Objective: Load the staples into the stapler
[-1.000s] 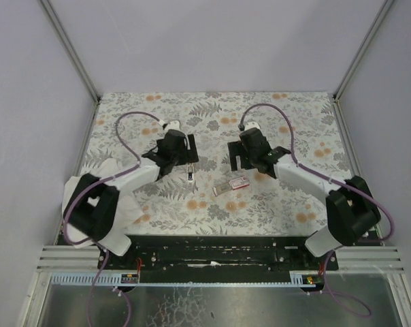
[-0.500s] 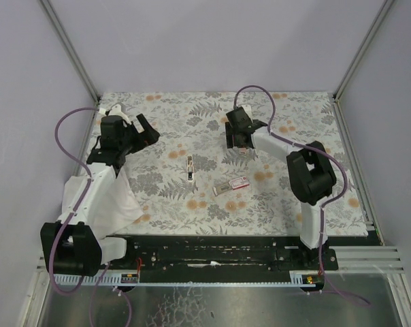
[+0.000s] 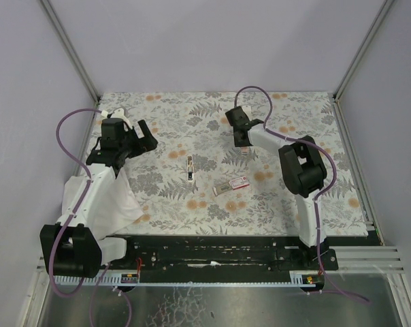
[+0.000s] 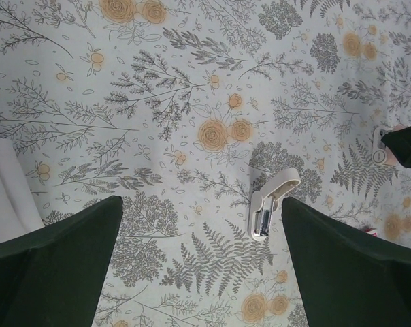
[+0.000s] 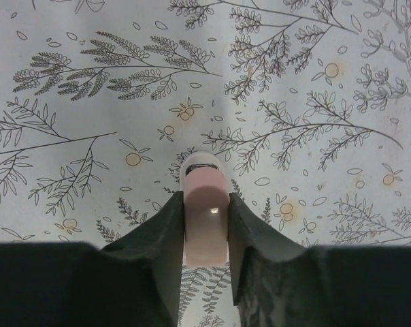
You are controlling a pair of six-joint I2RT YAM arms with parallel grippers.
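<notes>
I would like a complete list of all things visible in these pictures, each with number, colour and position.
table cover: one, pale with grey ferns and orange flowers, under everything
red staple box: one, red with pale label, middle of the table
tan tray: one, tan, at the box's left end
white and metal piece: one, white with a shiny part, left of the box
pink bar: one, salmon pink, far centre
white cloth: one, white, left side, under the left arm
left gripper: one, black, open, empty, far left
right gripper: one, black, shut on the pink bar
</notes>
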